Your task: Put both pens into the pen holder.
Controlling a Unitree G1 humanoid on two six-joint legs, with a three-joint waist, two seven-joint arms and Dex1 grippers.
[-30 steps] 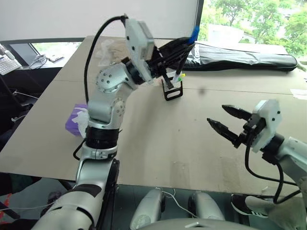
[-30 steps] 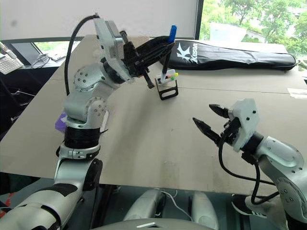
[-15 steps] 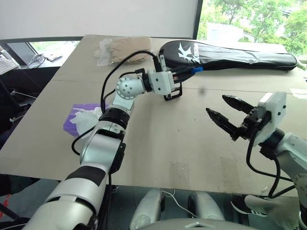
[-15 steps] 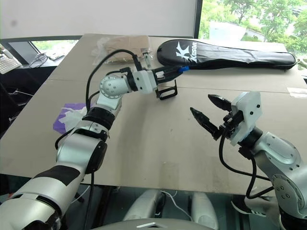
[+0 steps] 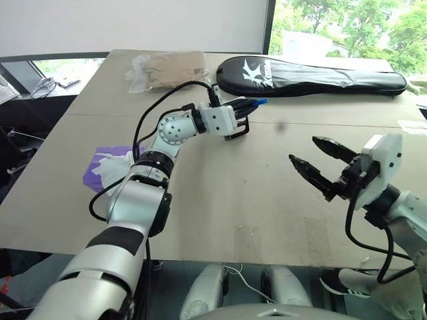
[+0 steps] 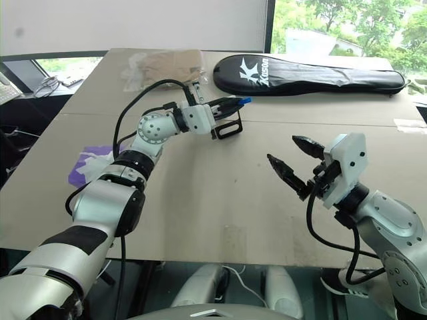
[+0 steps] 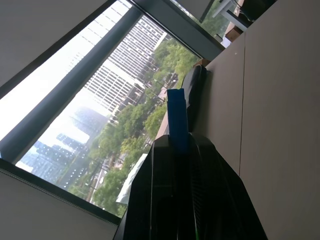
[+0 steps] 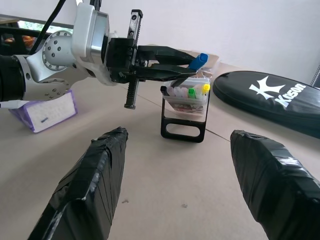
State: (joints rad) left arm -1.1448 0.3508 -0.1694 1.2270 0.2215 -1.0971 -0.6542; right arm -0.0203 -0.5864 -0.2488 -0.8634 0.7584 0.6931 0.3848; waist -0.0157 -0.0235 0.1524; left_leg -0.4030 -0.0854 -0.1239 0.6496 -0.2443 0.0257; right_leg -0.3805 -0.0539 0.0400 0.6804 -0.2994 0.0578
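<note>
Left gripper (image 8: 175,69): fingers clamped on the blue-ended pen (image 8: 198,61), lying about level, blue end poking out past the fingertips.
Pen: held directly above the pen holder (image 8: 185,113), not inside it.
Pen holder: upright on the table (image 6: 220,193), yellow and green tips showing at its top.
Right gripper (image 6: 294,161): fingers spread wide, empty, above the table, well apart from the holder.
Racket bag (image 6: 310,73): lies beyond the holder.

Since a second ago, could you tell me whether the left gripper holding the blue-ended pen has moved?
Yes. The left gripper has come down from above the small black pen holder to level with its top, its blue-ended pen now nearly horizontal.
</note>
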